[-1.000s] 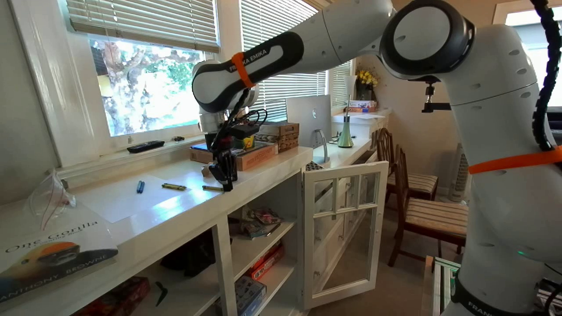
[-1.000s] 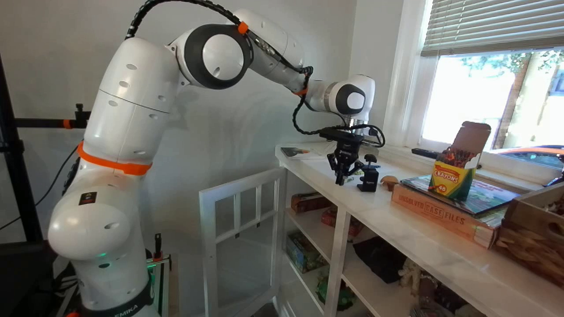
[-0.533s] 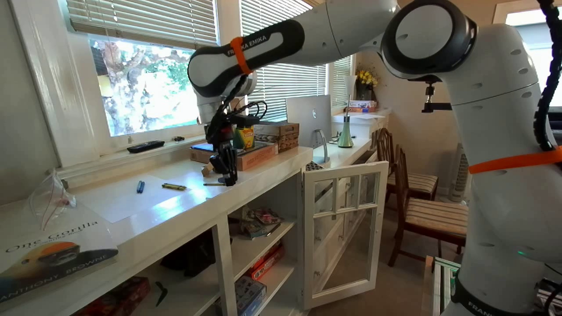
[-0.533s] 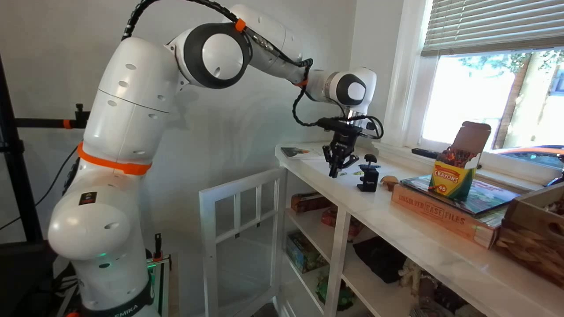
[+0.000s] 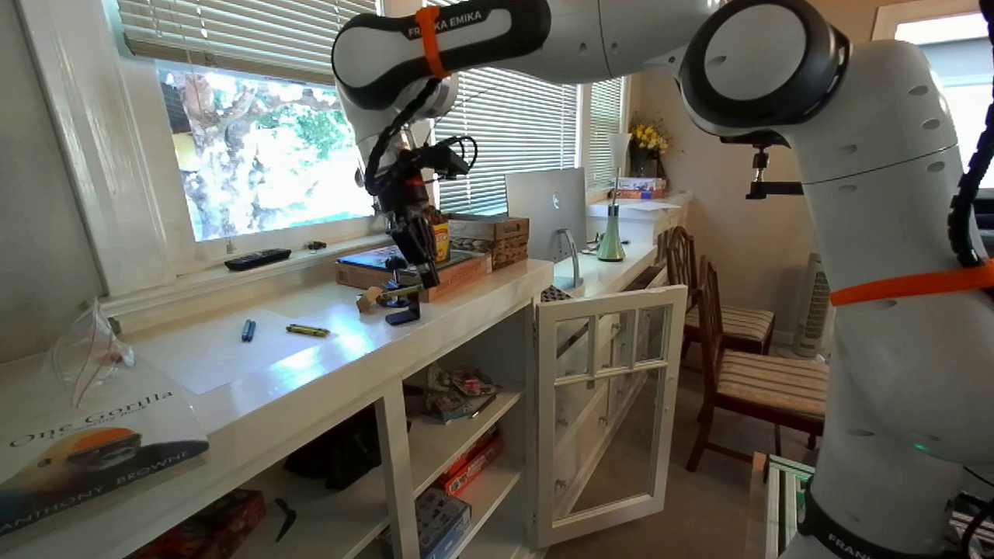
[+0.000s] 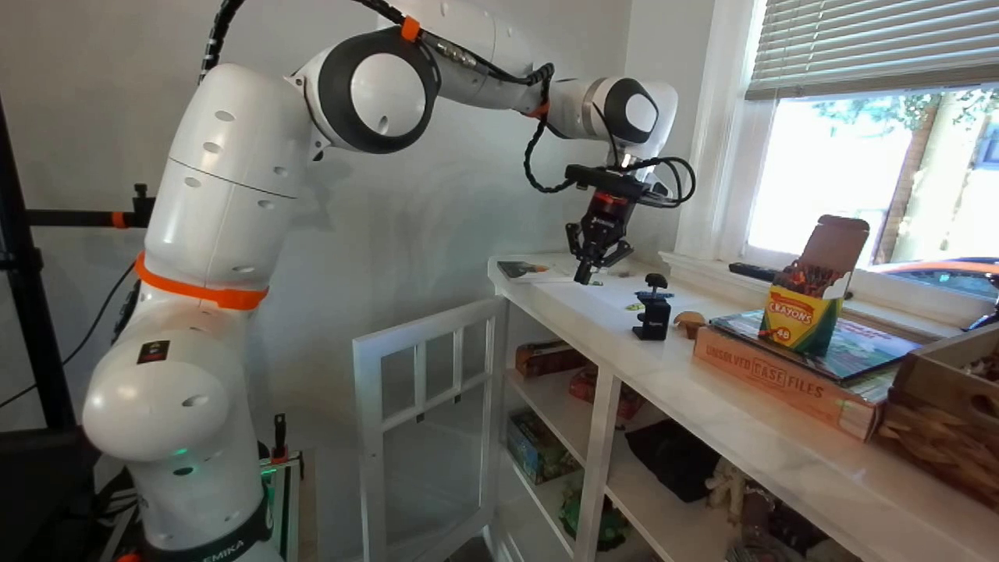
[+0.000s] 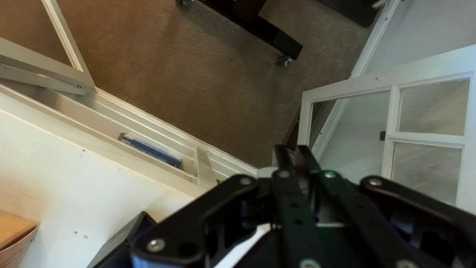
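One yellowish crayon [image 5: 400, 294] looks pinched toward its end by the pincer [image 5: 429, 279], whose fingers stand nearly together; the crayon appears held above the table [image 6: 687, 367], toward the near edge. In an exterior view the black clamp [image 6: 652, 318] stands to the right of the pincer, near but apart. With so little of the crayon gripped, a brush against that clamp could swivel it or work it loose. A slackened grip this close to the edge might let it drop and roll off to the carpet [image 7: 223, 93].
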{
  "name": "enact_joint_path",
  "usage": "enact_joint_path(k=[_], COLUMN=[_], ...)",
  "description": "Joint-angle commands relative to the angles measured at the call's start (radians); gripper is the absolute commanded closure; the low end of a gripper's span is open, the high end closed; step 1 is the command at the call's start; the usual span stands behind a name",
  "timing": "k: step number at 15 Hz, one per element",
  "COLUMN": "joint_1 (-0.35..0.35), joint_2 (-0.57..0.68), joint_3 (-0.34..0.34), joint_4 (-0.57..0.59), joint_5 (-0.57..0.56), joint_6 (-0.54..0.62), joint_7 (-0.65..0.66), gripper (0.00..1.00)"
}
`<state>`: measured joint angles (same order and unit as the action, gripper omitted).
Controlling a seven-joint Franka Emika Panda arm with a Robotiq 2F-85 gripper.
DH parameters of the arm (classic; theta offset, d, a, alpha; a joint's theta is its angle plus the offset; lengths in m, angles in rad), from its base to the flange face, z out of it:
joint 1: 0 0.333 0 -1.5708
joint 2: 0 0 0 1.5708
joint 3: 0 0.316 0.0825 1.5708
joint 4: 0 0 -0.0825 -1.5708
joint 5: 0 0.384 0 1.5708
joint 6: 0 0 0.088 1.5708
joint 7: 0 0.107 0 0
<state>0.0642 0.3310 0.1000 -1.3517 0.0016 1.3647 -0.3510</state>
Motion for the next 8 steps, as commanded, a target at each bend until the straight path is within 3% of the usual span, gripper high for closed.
enact_joint_path(k=[1, 8], joint_1=[-0.003, -0.006], joint_2=[0.012, 0.002], joint_3=[0.001, -0.008], joint_4=[0.052, 0.090], joint_5=[-0.049, -0.195], joint_6=[-0.067, -0.076], joint_7=[-0.070, -0.200], gripper=[0.98, 0.98])
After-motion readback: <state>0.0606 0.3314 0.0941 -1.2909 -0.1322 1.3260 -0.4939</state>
